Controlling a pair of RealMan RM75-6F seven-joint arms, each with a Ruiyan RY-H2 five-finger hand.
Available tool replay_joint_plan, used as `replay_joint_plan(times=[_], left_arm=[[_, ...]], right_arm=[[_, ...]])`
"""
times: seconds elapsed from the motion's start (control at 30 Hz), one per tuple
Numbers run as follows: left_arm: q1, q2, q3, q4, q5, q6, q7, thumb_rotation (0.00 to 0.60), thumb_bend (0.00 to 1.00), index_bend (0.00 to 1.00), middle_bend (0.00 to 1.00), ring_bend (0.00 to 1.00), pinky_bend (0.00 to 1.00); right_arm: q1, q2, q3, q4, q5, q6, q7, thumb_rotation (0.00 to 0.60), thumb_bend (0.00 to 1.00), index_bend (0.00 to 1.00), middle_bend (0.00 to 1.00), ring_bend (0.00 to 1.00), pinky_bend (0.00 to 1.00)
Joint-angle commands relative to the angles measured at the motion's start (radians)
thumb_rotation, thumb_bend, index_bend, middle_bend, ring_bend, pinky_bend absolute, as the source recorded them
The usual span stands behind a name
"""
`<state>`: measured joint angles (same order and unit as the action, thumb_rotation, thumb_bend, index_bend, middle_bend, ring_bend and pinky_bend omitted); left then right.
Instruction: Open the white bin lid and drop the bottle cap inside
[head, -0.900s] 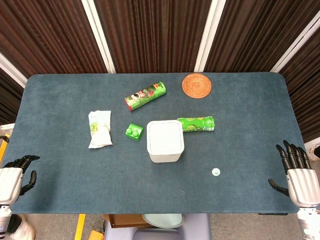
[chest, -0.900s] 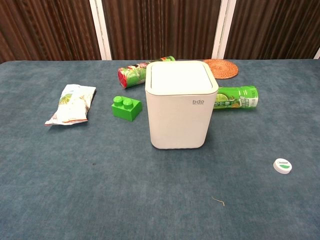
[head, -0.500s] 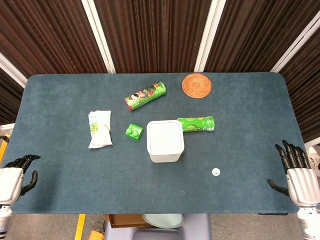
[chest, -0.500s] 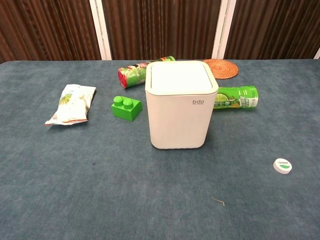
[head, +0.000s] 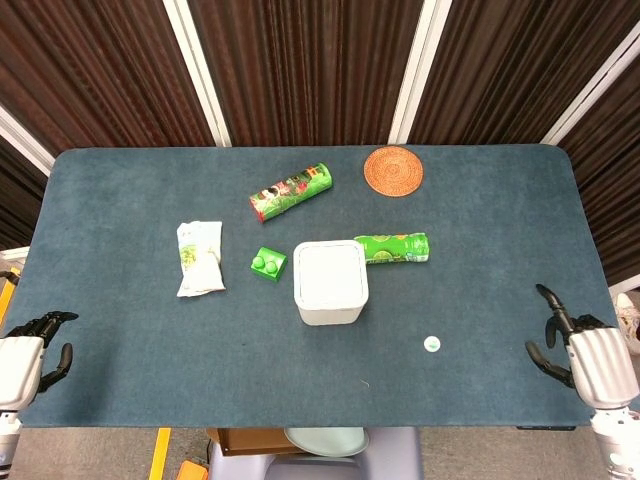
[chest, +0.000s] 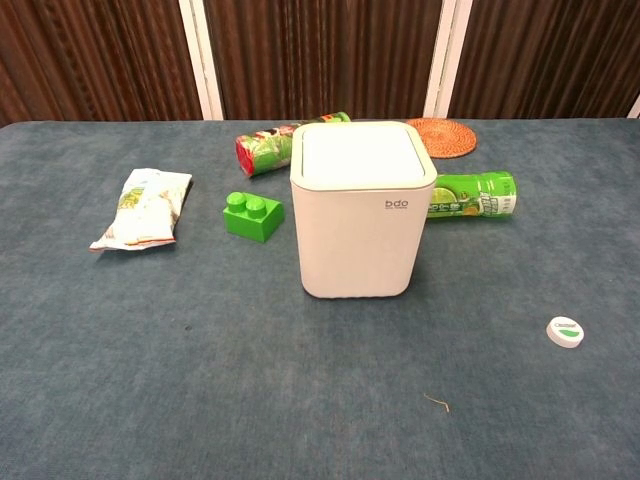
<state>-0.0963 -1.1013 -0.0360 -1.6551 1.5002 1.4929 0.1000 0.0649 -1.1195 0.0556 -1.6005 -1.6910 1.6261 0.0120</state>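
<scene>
Nothing of the task looks done: the white bin (head: 330, 283) stands upright near the middle of the blue-carpeted table (head: 120, 340) with its lid (chest: 362, 156) flat and closed, and the bottle cap (head: 431, 344) lies loose on the cloth, in front of the bin and off to its right, well apart from it. Neither hand is near either thing. The right hand (head: 583, 355) sits at the table's right front edge, far to the right of the bin, holding nothing, its dark fingers curled forward with gaps between them. The left hand (head: 28, 352) rests off the left front corner, also holding nothing, its fingers loosely spread. Both steps remain, opening the lid and dropping the cap in; the right hand is the closer one to the cap. Around the bin lie a green building brick (head: 267, 263) just to its left, a green drink bottle (head: 395, 248) on its side touching or nearly touching its right rear, a snack packet (head: 199, 257) further left, a green printed can (head: 290, 192) behind it, and a woven coaster (head: 393, 170) behind to the right.
</scene>
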Motion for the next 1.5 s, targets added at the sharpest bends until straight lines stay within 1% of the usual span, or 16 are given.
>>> replay_joint_plan(times=[0.03, 0.13, 0.2, 0.27, 0.43, 0.53, 0.6, 0.67, 0.77, 0.97, 1.1, 1.2, 1.5], left_arm=[[0.002, 0.002, -0.002, -0.002, -0.001, 0.004, -0.004, 0.600, 0.55, 0.28, 0.29, 0.36, 0.46], [0.001, 0.004, -0.002, -0.003, -0.003, -0.001, -0.004, 0.600, 0.55, 0.28, 0.29, 0.36, 0.47], [0.000, 0.005, 0.000, -0.005, -0.004, -0.006, -0.004, 0.600, 0.55, 0.28, 0.29, 0.36, 0.47], [0.000, 0.007, 0.001, -0.007, -0.004, -0.009, -0.003, 0.600, 0.55, 0.28, 0.29, 0.36, 0.47], [0.002, 0.013, 0.001, -0.013, -0.006, -0.008, -0.007, 0.600, 0.55, 0.28, 0.29, 0.36, 0.47], [0.003, 0.014, 0.001, -0.014, -0.006, -0.007, -0.009, 0.600, 0.55, 0.28, 0.29, 0.36, 0.47], [0.005, 0.017, -0.001, -0.017, -0.008, -0.002, -0.013, 0.600, 0.55, 0.28, 0.29, 0.36, 0.47], [0.009, 0.021, -0.003, -0.018, -0.011, 0.003, -0.019, 0.600, 0.55, 0.28, 0.29, 0.36, 0.47], [0.010, 0.025, -0.003, -0.020, -0.011, 0.002, -0.025, 0.600, 0.55, 0.28, 0.29, 0.36, 0.47], [0.011, 0.029, -0.004, -0.022, -0.011, 0.003, -0.033, 0.600, 0.55, 0.29, 0.29, 0.36, 0.47], [0.012, 0.031, -0.005, -0.022, -0.012, 0.004, -0.039, 0.600, 0.55, 0.29, 0.29, 0.36, 0.47], [0.013, 0.032, -0.005, -0.022, -0.014, 0.003, -0.043, 0.600, 0.55, 0.29, 0.29, 0.36, 0.47], [0.013, 0.034, -0.005, -0.025, -0.011, 0.002, -0.045, 0.600, 0.55, 0.30, 0.29, 0.36, 0.47]], right_arm=[[0.043, 0.067, -0.008, -0.099, -0.019, -0.084, -0.074, 0.600, 0.59, 0.30, 0.88, 0.88, 0.77], [0.094, 0.130, -0.011, -0.203, -0.012, -0.190, -0.120, 0.600, 0.67, 0.30, 0.89, 0.88, 0.77], [0.130, 0.161, 0.001, -0.263, 0.007, -0.251, -0.143, 0.600, 0.72, 0.31, 0.90, 0.89, 0.77], [0.160, 0.178, 0.015, -0.307, 0.027, -0.298, -0.186, 0.600, 0.75, 0.31, 0.90, 0.89, 0.77], [0.225, 0.192, 0.040, -0.393, 0.089, -0.407, -0.272, 0.600, 0.77, 0.33, 0.91, 0.89, 0.77], [0.236, 0.194, 0.043, -0.406, 0.102, -0.425, -0.285, 0.600, 0.78, 0.34, 0.91, 0.89, 0.77], [0.260, 0.193, 0.050, -0.428, 0.126, -0.463, -0.313, 0.600, 0.78, 0.35, 0.91, 0.89, 0.77], [0.306, 0.181, 0.070, -0.458, 0.185, -0.528, -0.370, 0.600, 0.79, 0.37, 0.91, 0.90, 0.78], [0.369, 0.155, 0.103, -0.487, 0.318, -0.603, -0.459, 0.600, 0.81, 0.39, 0.92, 0.90, 0.78], [0.462, 0.112, 0.129, -0.504, 0.506, -0.665, -0.577, 0.600, 0.81, 0.42, 0.92, 0.90, 0.78], [0.517, 0.080, 0.135, -0.494, 0.597, -0.689, -0.613, 0.600, 0.81, 0.44, 0.92, 0.90, 0.78], [0.550, 0.061, 0.134, -0.484, 0.636, -0.697, -0.627, 0.600, 0.81, 0.44, 0.92, 0.90, 0.78], [0.616, 0.008, 0.124, -0.451, 0.686, -0.705, -0.620, 0.600, 0.81, 0.43, 0.92, 0.90, 0.78]])
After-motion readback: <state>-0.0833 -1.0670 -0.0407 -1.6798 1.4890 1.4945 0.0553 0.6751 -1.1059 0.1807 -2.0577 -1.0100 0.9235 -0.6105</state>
